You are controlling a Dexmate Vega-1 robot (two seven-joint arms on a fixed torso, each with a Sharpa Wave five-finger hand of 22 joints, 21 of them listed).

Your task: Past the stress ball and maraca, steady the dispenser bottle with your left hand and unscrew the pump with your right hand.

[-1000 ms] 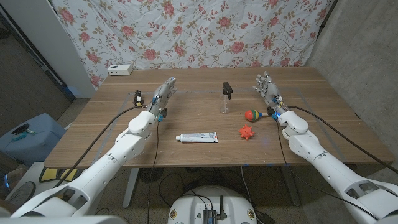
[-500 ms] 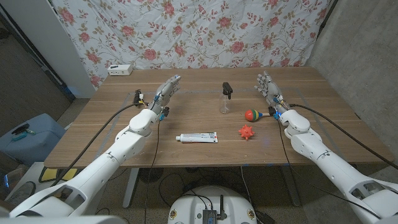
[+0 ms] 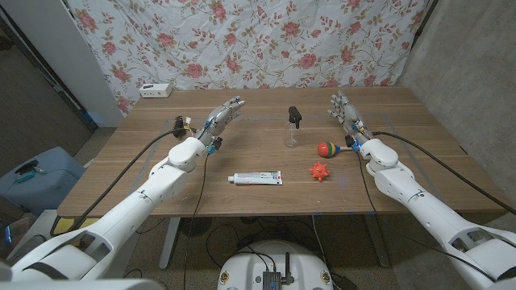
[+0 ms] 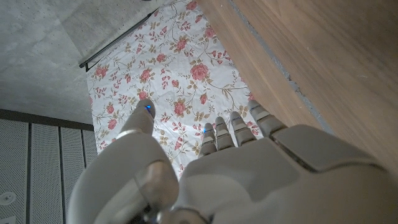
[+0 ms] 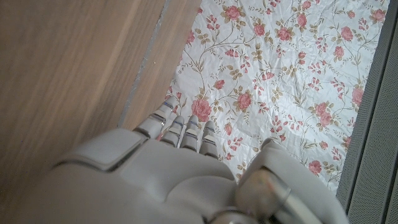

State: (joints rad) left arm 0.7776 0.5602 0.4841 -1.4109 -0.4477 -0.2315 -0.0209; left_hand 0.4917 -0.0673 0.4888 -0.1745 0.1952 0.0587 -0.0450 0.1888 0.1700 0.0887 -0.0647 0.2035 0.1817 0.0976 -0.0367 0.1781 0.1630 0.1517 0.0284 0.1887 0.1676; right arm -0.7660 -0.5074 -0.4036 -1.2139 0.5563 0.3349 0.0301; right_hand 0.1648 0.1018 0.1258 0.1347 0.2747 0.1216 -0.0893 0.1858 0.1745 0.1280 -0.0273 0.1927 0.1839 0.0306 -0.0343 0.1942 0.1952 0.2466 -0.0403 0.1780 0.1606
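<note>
So the dispenser bottle (image 3: pixel 291 134) is standing upright around the middle of the wooden table (image 3: pixel 242 153), a small clear thing with a black pump (image 3: pixel 295 116) on top. Nothing is touching it.

Working outward from the bottle: the maraca (image 3: pixel 328 148) lies just to its right and a bit closer to the robot, a round multicoloured head. The stress ball (image 3: pixel 321 171), orange-red and spiky, sits nearer the robot again, just past the maraca. A white toothpaste tube (image 3: pixel 255 178) lies flat on the near side of the bottle, off to its left.

The left hand (image 3: pixel 220 118) is well to the left of the bottle, roughly level with it, fingers stretched out and spread, holding nothing. The left wrist view shows the same thing, fingers (image 4: pixel 239 124) reaching out over the table edge toward the floral cloth.

The right hand (image 3: pixel 345 112) is to the right of the bottle, beyond the maraca, fingers also apart and empty.

Far back left from the bottle, at the table's rear edge, there's a white power strip (image 3: pixel 155 90). A floral curtain (image 3: pixel 242 40) hangs behind everything.
</note>
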